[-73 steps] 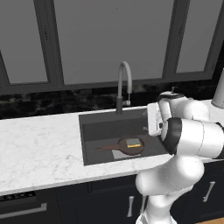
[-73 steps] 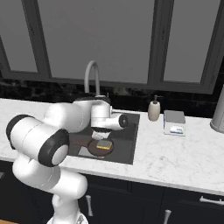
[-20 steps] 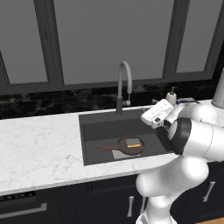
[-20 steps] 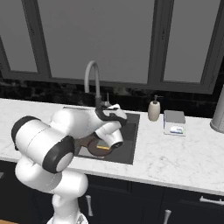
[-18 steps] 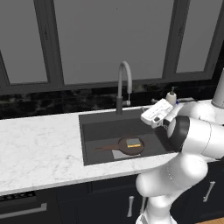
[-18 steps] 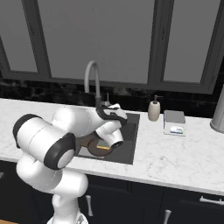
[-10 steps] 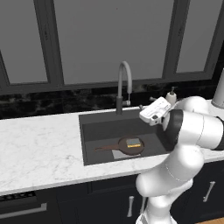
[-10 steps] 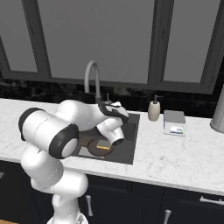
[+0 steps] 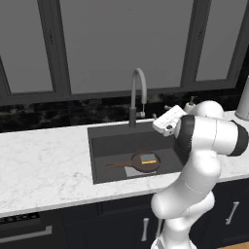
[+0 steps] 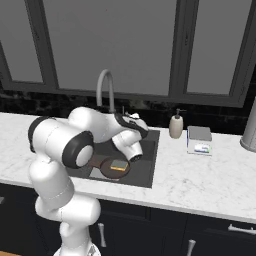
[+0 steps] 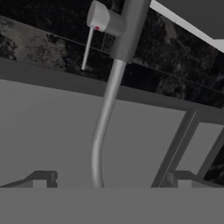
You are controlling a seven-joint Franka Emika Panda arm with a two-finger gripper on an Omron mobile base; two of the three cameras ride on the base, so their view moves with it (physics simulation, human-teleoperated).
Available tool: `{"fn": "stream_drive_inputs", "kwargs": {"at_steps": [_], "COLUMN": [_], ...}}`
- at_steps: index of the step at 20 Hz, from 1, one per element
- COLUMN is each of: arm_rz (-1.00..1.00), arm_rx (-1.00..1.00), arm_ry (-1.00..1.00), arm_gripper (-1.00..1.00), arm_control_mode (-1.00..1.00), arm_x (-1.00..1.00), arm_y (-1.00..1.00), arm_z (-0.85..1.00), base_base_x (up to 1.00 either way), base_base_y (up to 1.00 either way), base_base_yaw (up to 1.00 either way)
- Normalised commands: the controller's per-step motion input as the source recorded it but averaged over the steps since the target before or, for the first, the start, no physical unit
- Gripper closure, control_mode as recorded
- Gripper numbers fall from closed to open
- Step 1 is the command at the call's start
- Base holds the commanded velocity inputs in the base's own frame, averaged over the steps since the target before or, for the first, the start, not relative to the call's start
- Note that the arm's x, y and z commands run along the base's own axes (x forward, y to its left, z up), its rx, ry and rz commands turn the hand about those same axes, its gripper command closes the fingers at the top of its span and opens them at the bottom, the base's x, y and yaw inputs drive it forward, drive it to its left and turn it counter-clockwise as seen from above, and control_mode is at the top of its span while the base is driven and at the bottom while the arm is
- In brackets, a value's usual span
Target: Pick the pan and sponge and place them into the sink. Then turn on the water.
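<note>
My tool [image 11: 109,183] stands spread wide, grasping nothing, near the faucet [image 11: 107,109] and seemingly clear of it. The sponge [image 9: 148,158] lies on the pan [image 9: 144,163] inside the sink [image 9: 109,146], set in the table [image 9: 44,160].

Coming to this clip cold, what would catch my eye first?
The big white arm bent over the counter, its hand raised beside the tall grey faucet behind the sink. Next, the pan lying on the sink floor with the yellow sponge on it. No water is running from the spout.
</note>
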Motion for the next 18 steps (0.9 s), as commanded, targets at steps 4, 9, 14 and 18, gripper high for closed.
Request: {"fn": "stream_drive_inputs", "kwargs": {"at_steps": [4,9,14,18], "arm_rz": [0.0,0.0,0.0,0.0], "arm_rx": [0.03,0.02,0.02,0.04], "arm_ry": [0.0,0.0,0.01,0.07], "arm_gripper": [-1.0,-1.0,-1.0,-1.0], "arm_control_mode": [-1.0,-1.0,-1.0,-1.0], "arm_x": [0.3,0.28,0.27,0.32], "arm_y": [0.07,0.09,0.06,0.0], "arm_z": [-0.02,-0.07,-0.09,-0.13], "base_base_x": [0.0,0.0,0.0,0.0], "base_base_y": [0.0,0.0,0.0,0.0], "base_base_yaw": [0.0,0.0,0.0,0.0]}}
